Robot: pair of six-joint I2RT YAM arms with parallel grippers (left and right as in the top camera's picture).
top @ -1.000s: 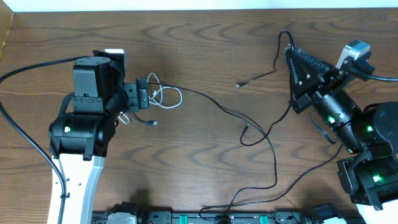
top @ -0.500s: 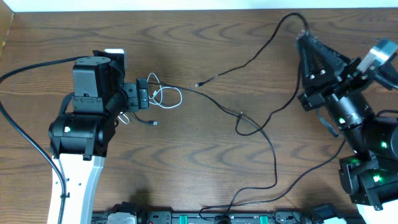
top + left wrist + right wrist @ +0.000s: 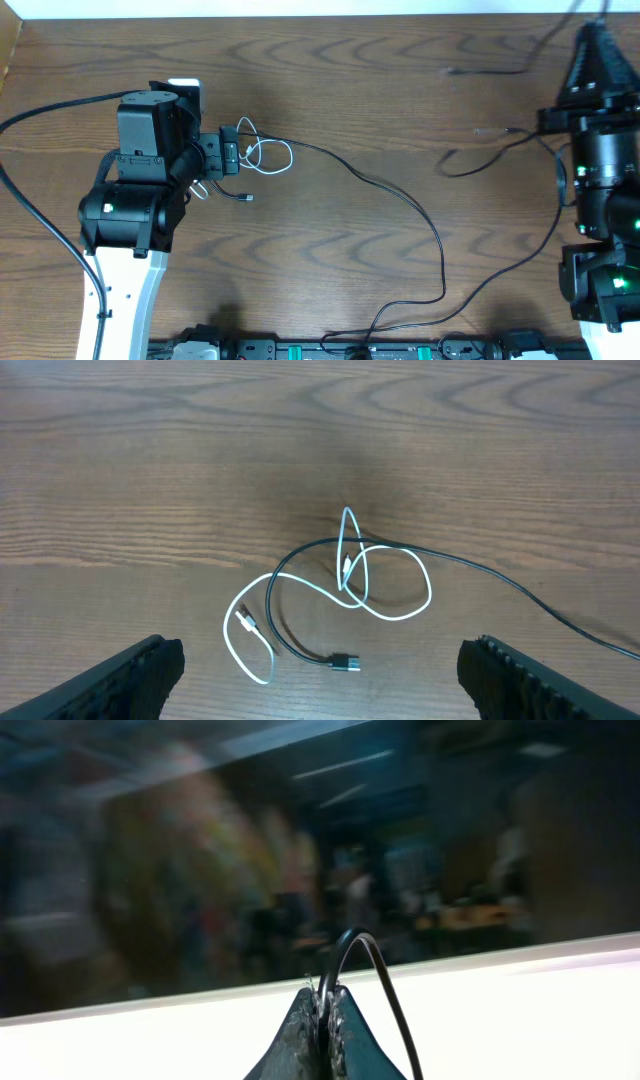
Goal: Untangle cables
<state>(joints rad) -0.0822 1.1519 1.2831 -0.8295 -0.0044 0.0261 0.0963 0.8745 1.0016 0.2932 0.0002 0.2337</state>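
Above the counter [image 3: 330, 80], the left fingers [image 3: 130, 675] stand wide apart over the looped white cable [image 3: 390, 616]. Far right, the right fingers [image 3: 298, 1040] are clamped on the black cable [image 3: 372, 952].

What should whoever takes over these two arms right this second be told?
Left gripper: open, empty, poised above the tangle.
Right gripper: shut on the black cable, held up at the far right.
White cable: lies in small loops below the left gripper, with the black cable crossing them and its plug end beside them.
Done: most of the black cable runs clear to the right.
Left: draw that plug end out of the white loops and separate the two.
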